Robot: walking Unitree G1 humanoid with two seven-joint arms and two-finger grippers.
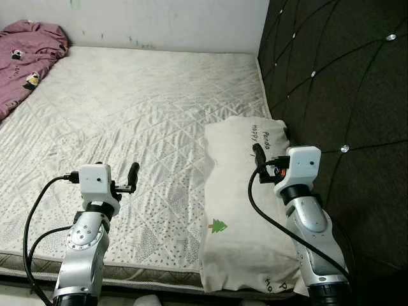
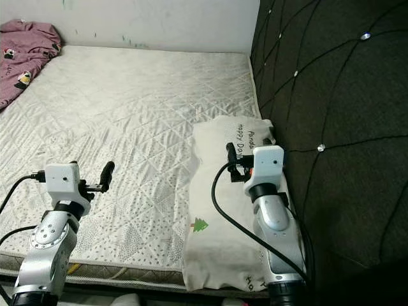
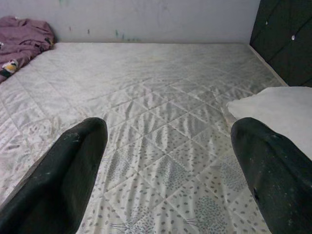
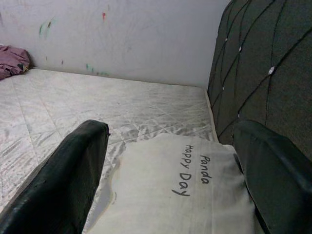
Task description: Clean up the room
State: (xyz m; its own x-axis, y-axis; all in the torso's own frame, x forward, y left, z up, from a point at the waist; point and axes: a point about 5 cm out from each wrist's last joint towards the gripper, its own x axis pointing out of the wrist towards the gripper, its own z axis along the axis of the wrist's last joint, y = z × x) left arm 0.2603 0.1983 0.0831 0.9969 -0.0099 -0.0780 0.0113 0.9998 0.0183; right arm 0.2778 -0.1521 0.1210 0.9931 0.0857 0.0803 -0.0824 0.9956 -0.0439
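With both arms raised over the mattress (image 1: 127, 108) and nothing grabbed yet, looks like the approach step. Left gripper (image 3: 168, 180) spread wide, empty, above bare quilting. Right gripper (image 4: 170, 185) also spread, empty, hovering over the white pillow (image 1: 245, 217) lying against the dark headboard (image 1: 338, 83). Purple blanket (image 1: 25, 54) bunched in the far corner, well apart. Probably needs moving left toward the purple blanket next, arms still raised

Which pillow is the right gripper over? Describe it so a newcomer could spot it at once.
Start at the black tufted headboard on the mattress's right. The white pillow lies along it, under the open right gripper. It carries "Happy Panda Day" lettering and a small green tree print, unlike the purple blanket bunched in the far left corner.
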